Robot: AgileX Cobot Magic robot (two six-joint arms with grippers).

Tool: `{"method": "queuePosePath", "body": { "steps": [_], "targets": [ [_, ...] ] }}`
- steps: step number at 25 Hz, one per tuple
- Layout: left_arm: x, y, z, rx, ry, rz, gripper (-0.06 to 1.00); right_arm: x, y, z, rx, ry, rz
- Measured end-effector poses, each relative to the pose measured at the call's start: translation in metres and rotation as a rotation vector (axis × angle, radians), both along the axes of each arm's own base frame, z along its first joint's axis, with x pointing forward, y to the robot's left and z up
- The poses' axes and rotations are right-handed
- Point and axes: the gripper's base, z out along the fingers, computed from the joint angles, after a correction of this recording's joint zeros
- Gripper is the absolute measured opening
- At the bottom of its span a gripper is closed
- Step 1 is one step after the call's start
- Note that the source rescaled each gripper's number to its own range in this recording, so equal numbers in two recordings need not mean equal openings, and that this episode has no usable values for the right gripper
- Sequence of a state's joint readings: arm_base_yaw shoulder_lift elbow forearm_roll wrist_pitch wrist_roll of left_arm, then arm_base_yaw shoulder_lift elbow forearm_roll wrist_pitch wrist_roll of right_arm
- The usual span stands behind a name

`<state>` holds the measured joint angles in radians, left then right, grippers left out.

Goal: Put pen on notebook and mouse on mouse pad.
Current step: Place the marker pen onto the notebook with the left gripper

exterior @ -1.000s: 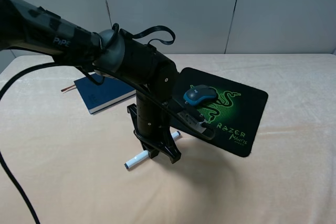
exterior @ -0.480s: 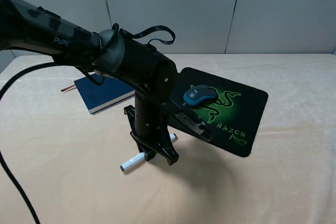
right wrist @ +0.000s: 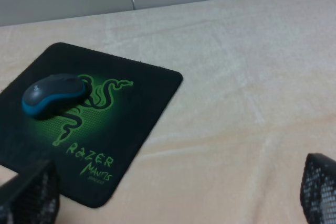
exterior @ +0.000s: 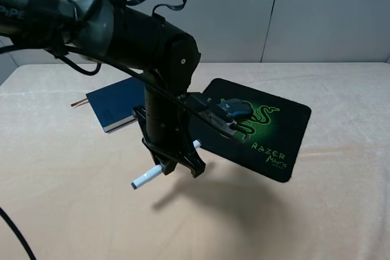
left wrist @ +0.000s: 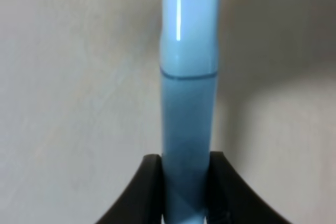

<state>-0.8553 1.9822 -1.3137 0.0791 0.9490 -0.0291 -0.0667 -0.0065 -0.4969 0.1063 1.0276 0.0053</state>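
Pen (exterior: 145,178): my left gripper (exterior: 177,164) holds it up off the table (exterior: 61,211), near the notebook (exterior: 113,106) but not on it.
Hidden: the arm covers the pen's middle and one notebook corner, so from up high I see only the pen's two ends.
Left wrist view: the pen (left wrist: 188,103) looks pale blue, and both black fingers (left wrist: 149,192) press tight on its sides.
Mouse (exterior: 236,108): it sits on the mouse pad (exterior: 277,129), partly behind the arm. The right wrist view shows the whole mouse (right wrist: 52,94).
Right gripper (right wrist: 173,192): it is spread wide and holds nothing. I see only its blurry tips.
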Motion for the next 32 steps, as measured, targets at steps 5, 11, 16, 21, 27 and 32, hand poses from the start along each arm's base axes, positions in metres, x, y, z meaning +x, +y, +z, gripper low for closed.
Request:
{"method": "queuePosePath", "body": {
  "steps": [5,11,16,21,27,32],
  "targets": [
    [-0.003,0.006,0.021,0.002,-0.018,-0.007,0.00,0.000,0.000,0.000,0.000,0.000,0.000],
    [-0.006,0.016,0.045,0.029,-0.063,-0.028,0.00,0.000,0.000,0.000,0.000,0.000,0.000],
    [-0.005,0.029,0.060,0.074,-0.083,-0.042,0.00,0.000,0.000,0.000,0.000,0.000,0.000],
    [0.009,0.051,0.067,0.080,-0.058,-0.034,0.00,0.000,0.000,0.000,0.000,0.000,0.000],
    [0.035,0.085,0.068,0.076,-0.047,0.002,0.00,0.000,0.000,0.000,0.000,0.000,0.000],
    [0.058,0.110,0.068,0.039,-0.090,0.043,0.00,0.000,0.000,0.000,0.000,0.000,0.000]
  ]
}}
